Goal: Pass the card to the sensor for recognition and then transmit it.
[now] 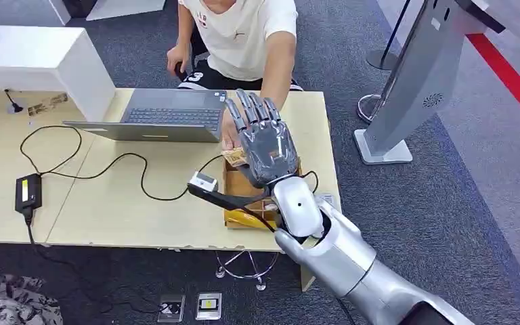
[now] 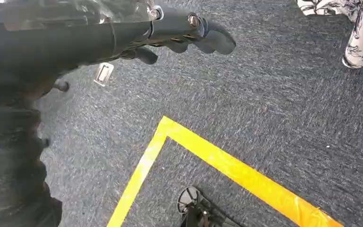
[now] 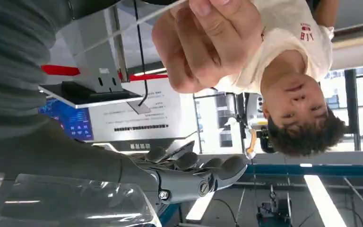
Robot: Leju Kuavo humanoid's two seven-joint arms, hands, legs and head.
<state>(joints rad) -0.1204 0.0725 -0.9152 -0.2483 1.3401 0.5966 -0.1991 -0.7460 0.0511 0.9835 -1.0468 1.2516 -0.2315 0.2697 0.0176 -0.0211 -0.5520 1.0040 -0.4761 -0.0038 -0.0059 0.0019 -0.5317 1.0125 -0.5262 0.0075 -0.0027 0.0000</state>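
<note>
My right hand [image 1: 265,139] is raised over the table's right end, its fingers [image 3: 194,172] stretched straight and spread toward a seated person [image 1: 244,34]. The person's hand [image 3: 208,42] pinches a thin card [image 1: 233,157]. In the right wrist view the card's pale edge [image 3: 123,29] runs from those fingers toward my thumb, well apart from my outstretched fingers. A small white-topped camera [image 1: 203,181] on a black bracket is fixed to my right wrist. My left hand [image 2: 184,38] hangs over grey carpet with nothing in it.
An open laptop [image 1: 169,112] sits before the person. A power brick [image 1: 28,191] and looping cables lie on the wooden table [image 1: 108,210]. A cardboard box [image 1: 240,203] stands under my wrist. A grey kiosk [image 1: 420,74] stands to the right. Yellow tape [image 2: 227,165] marks the carpet.
</note>
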